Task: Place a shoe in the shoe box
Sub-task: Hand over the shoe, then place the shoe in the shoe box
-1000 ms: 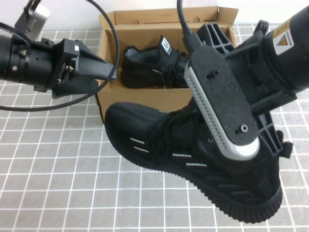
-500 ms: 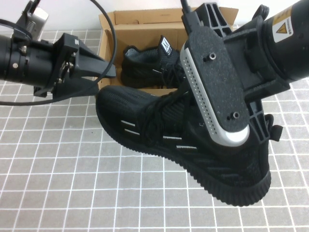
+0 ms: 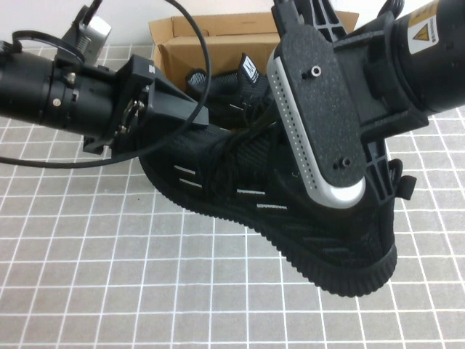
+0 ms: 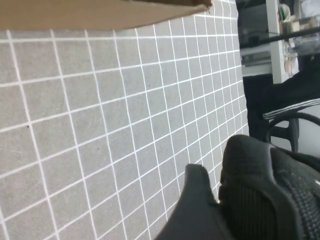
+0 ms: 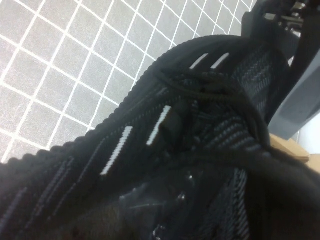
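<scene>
Above grey gridded tabletop: shoe in right hand; left hand beside.

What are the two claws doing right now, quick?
Left gripper: at the toe of the shoe, in front of the shoe box; grip unclear.
Right gripper: at the shoe's heel end, apparently carrying it.

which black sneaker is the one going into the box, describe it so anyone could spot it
Start at the brown cardboard shoe box at the far side of the gridded table. In front of it, lifted above the table, is the shoe, between the left gripper at its toe and the right gripper by its heel. Its twin sneaker already lies inside the box.
</scene>
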Controlling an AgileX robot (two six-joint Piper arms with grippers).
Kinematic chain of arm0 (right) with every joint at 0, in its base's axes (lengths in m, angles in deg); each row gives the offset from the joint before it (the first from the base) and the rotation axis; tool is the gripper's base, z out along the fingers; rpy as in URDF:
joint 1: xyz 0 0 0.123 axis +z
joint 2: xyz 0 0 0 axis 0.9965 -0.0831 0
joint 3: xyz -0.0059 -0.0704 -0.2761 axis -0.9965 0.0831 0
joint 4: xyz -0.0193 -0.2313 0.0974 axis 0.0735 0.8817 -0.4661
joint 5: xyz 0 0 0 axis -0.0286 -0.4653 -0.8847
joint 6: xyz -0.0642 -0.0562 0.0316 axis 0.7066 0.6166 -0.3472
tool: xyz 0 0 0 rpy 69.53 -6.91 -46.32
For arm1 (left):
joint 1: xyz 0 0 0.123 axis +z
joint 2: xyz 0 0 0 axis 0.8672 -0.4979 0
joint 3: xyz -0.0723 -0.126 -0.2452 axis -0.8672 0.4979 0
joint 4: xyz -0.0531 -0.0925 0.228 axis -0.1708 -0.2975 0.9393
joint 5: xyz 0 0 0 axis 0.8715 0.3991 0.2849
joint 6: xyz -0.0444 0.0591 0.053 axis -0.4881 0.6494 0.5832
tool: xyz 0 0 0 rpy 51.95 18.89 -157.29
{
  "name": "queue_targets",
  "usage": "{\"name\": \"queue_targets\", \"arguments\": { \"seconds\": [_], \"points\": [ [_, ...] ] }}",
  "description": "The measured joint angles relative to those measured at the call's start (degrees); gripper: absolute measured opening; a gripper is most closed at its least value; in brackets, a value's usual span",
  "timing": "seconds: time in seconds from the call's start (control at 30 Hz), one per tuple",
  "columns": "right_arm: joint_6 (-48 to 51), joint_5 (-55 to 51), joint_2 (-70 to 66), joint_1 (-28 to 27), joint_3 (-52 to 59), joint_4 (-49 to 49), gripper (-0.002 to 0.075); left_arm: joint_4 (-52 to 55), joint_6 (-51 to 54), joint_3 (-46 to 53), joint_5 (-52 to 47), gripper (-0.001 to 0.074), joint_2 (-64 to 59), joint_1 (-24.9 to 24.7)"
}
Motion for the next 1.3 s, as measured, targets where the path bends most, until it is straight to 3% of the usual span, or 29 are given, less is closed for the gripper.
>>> {"name": "queue_targets", "arguments": {
  "seconds": [0.3,0.57,1.3],
  "points": [
    [0.0,0.1,0.0,0.0,0.0,0.0,-0.0006,1.0,-0.4,0.0,0.0,0.0394,0.0,-0.2],
    [-2.0,0.1,0.0,0.0,0.0,2.5,-0.0006,5.1,-2.9,-0.4,0.0,0.0384,0.0,-0.2],
    [-8.7,0.9,0.0,0.0,0.0,8.4,-0.0006,2.1,-3.0,-0.7,0.6,0.0327,0.0,-0.2]
  ]
}}
